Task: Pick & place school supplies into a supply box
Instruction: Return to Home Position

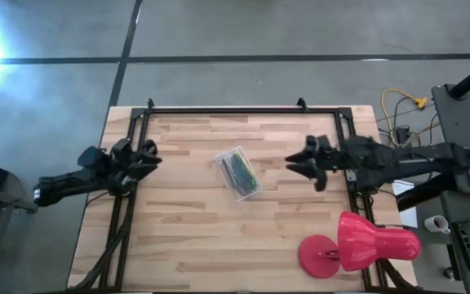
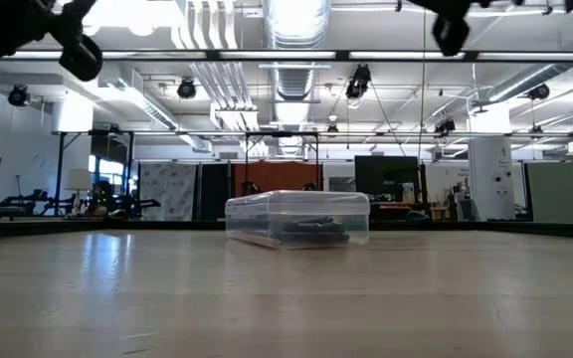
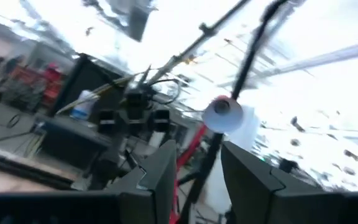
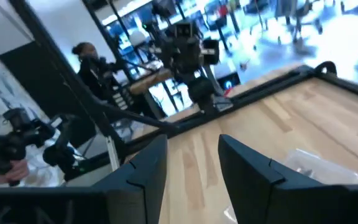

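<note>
1. The box lies on the table, skewed to the table's edges. In the low view its lid appears to sit down on it.
2. The supplies show through the clear plastic as dark and green sticks inside the box. None can be seen on the wood around the box.
3. The left gripper hangs well apart from the box, on the left arm's side. Its wrist view shows the fingers parted by a moderate gap with nothing between them, pointing out into the room rather than at the box.
4. The right gripper hangs on the box's other side, nearer to it than the left one but not touching. Its fingers are likewise moderately apart and empty.
5. A red lamp lies beyond the right gripper from the box, nearer the table's front edge.
6. Judgement: the packing looks finished, and the step in hand is the retreat of both arms to rest.
7. The next move calls for no grasp, only drawing each arm back from the box without nudging it or the black frame.
</note>
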Controlling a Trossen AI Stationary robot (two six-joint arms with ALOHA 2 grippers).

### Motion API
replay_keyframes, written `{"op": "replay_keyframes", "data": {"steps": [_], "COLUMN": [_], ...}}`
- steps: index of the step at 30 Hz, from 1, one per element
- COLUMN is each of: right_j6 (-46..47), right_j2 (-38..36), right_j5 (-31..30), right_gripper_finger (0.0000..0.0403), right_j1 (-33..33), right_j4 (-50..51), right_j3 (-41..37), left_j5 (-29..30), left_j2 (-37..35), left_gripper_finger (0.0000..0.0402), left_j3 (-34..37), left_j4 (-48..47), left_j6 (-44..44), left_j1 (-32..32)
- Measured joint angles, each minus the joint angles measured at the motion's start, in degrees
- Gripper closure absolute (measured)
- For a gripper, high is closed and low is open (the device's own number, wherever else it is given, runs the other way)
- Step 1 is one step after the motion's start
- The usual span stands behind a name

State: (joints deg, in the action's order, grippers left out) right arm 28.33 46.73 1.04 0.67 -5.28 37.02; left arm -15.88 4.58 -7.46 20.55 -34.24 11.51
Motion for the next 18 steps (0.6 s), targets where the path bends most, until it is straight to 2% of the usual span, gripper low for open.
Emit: {"op": "replay_keyframes", "data": {"steps": [3, 6, 10, 15, 18], "right_j6": [-1.6, -1.7, 0.0, -0.9, -1.2], "right_j2": [-6.7, -12.2, -16.1, -17.6, -17.4], "right_j5": [-4.2, -6.1, -5.1, -3.3, -4.2], "right_gripper_finger": [0.0266, 0.0266, 0.0266, 0.0266, 0.0266], "right_j1": [1.8, 2.3, 2.5, 2.5, 2.4], "right_j4": [-1.1, -1.8, -5.4, -20.8, -29.5], "right_j3": [-4.7, -9.0, -14.7, -23.9, -29.4], "left_j5": [-2.0, -2.2, -2.4, 0.2, 1.6], "left_j2": [-4.5, -4.3, -1.6, 0.5, 1.4], "left_gripper_finger": [0.0288, 0.0288, 0.0288, 0.0288, 0.0288], "left_j3": [1.9, 3.5, 4.5, 6.6, 6.7], "left_j4": [-0.3, -0.8, -0.1, 0.3, -4.4], "left_j6": [1.6, 1.5, 1.1, 1.5, -0.7], "left_j1": [0.0, 0.0, 0.0, 0.0, 0.1]}}
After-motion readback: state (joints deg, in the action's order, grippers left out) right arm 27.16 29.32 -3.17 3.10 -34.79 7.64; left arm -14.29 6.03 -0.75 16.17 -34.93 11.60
